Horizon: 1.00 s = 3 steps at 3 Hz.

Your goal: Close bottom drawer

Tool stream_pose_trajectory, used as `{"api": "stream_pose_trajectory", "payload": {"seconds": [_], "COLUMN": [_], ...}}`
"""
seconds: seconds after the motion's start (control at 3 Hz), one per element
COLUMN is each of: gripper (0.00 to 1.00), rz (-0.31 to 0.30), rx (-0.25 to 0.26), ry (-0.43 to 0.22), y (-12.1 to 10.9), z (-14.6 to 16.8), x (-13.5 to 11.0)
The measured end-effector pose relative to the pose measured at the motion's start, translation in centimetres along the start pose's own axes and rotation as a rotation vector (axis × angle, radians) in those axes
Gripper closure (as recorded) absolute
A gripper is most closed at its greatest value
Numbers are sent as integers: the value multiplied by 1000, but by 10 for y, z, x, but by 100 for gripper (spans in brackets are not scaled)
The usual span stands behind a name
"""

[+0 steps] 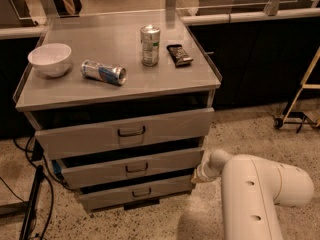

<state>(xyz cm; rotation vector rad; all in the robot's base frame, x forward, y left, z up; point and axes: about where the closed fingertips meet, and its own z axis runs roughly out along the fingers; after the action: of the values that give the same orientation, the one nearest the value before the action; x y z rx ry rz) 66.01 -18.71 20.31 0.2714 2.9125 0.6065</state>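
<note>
The bottom drawer [135, 193] is the slim grey front at the foot of the cabinet, with a small dark loop handle [142, 192]. It stands pushed in, close under the middle drawer [132, 168]. The top drawer [125, 132] juts out furthest. My gripper [196, 176] is at the end of the white arm [260, 194], right at the right end of the lower drawers' fronts. Its fingers are in view.
On the cabinet top [120, 59] are a white bowl [49, 59], a can lying on its side [103, 72], an upright can [150, 45] and a dark packet [179, 54]. Black cables [30, 194] trail on the floor at the left. A wheeled stand [300, 104] is at the right.
</note>
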Motion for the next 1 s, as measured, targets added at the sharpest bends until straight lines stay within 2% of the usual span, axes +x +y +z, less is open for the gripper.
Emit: {"api": "stream_pose_trajectory", "payload": {"seconds": [0.33, 0.67, 1.0], "gripper": [100, 100, 97], "rz": [-4, -4, 11], "rx": [-14, -21, -16], "ry": [32, 98, 150], "y": [-4, -26, -57], "z": [-4, -26, -63], "x": [9, 37, 68]}}
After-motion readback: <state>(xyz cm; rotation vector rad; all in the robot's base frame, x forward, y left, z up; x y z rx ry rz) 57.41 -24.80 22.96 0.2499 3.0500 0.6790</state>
